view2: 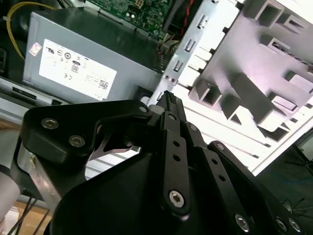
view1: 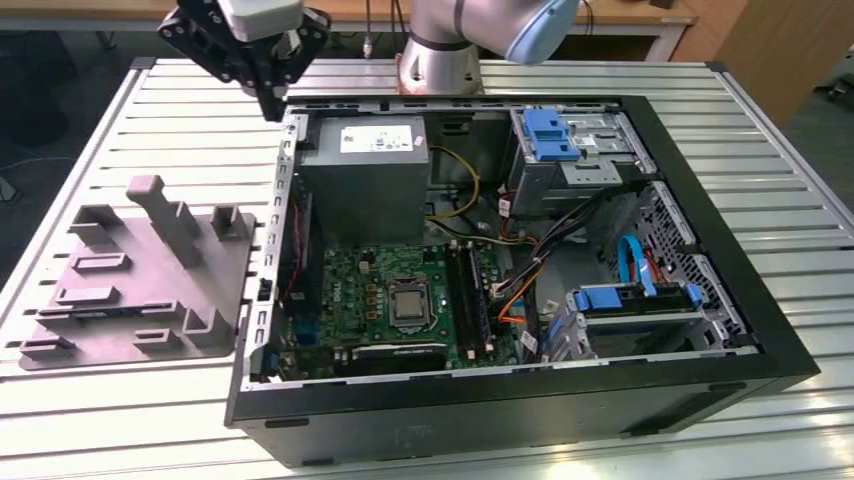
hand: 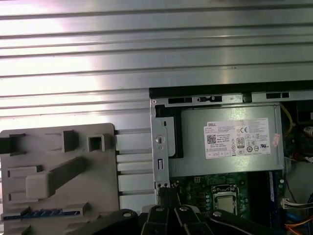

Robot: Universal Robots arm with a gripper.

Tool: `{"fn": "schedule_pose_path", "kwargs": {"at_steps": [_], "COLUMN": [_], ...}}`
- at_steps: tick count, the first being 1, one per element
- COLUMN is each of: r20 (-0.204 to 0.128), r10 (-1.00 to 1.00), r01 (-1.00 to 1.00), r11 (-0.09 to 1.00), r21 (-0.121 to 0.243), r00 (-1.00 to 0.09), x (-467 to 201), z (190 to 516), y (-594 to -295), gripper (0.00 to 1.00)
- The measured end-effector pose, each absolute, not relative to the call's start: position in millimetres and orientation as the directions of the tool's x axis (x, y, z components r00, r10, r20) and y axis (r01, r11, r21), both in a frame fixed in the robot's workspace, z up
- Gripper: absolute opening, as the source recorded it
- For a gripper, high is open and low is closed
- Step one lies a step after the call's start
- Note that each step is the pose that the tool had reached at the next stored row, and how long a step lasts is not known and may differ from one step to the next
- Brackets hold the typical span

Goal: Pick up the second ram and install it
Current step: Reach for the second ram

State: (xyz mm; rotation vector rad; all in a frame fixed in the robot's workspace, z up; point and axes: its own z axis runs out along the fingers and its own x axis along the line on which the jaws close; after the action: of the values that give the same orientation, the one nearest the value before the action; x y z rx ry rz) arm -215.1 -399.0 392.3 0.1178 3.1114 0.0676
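- Pincer (view1: 279, 100) (view2: 167, 98) (hand: 167, 196): black, mounted on the arm; its fingers are seen pressed together with nothing between them. It is held above the computer case (view1: 534, 410), over the case corner beside the power supply, on the exterior view's left.
- Second ram (hand: 44, 213): a slim dark blue strip, seen lying flat in a slot of the grey fixture, outside the case and well apart from the pincer. It is not gripped.
- Grey fixture (view1: 147, 290) (view2: 259, 73) (hand: 58, 166): a moulded holder with upright posts and recesses, placed on the tabletop just beside the case wall, on the exterior view's left of the case.
- Computer case: a black tower laid on its side with the side panel off, so the interior is exposed from above.
- Power supply (view1: 360, 180) (view2: 83, 63) (hand: 225, 147): a grey box with a pale label, fitted inside the case at the corner below the pincer.
- Motherboard (view1: 360, 290) (view2: 132, 12) (hand: 193, 185): a green board, fitted inside the case next to the power supply; a square processor socket (view1: 404, 300) (hand: 225, 203) is seen near its middle, with long black slots (view1: 467, 300) beside that socket.
- Blue drive bracket (view1: 547, 135): fitted in the metal bay inside the case, on the exterior view's right of the power supply.
- Tabletop (view1: 160, 420) (hand: 146, 49): ribbed pale metal slats, carrying the case and the fixture.
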Motion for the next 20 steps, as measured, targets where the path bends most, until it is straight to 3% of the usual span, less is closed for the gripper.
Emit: {"fn": "schedule_pose_path", "kwargs": {"at_steps": [20], "r20": [-0.026], "r10": [0.076], "r01": [0.075], "r11": [0.996], "r21": [0.044], "r00": [-0.997], "x": [-279], "z": [391], "y": [-399], "gripper": [0.10]}}
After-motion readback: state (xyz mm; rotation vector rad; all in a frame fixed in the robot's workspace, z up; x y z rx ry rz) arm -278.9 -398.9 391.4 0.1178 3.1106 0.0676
